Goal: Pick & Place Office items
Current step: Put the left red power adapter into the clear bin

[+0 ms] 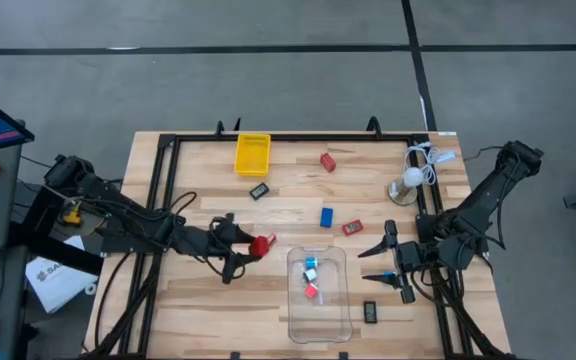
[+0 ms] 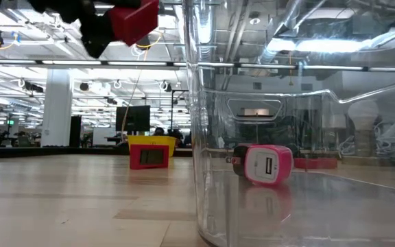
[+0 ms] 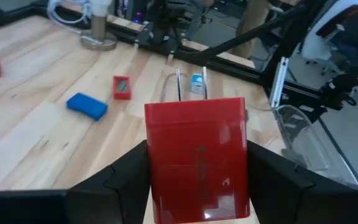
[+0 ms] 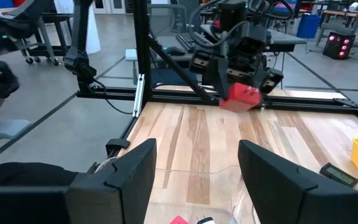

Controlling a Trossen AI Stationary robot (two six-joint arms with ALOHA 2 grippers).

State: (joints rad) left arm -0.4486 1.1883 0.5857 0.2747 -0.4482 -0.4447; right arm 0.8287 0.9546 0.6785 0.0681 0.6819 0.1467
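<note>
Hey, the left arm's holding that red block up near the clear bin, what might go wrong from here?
1. The left gripper holds the red block short of the bin; released here, it would likely land on the table, not inside.
2. In the left wrist view the block sticks out well past the jaws, so it may slip or tilt on the way.
3. The bin's wall stands tall in the low view; a low approach may clip it.

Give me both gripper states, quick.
Left gripper: closed on a red block, lifted beside the clear bin.
Right gripper: open, empty, right of the bin.
</note>
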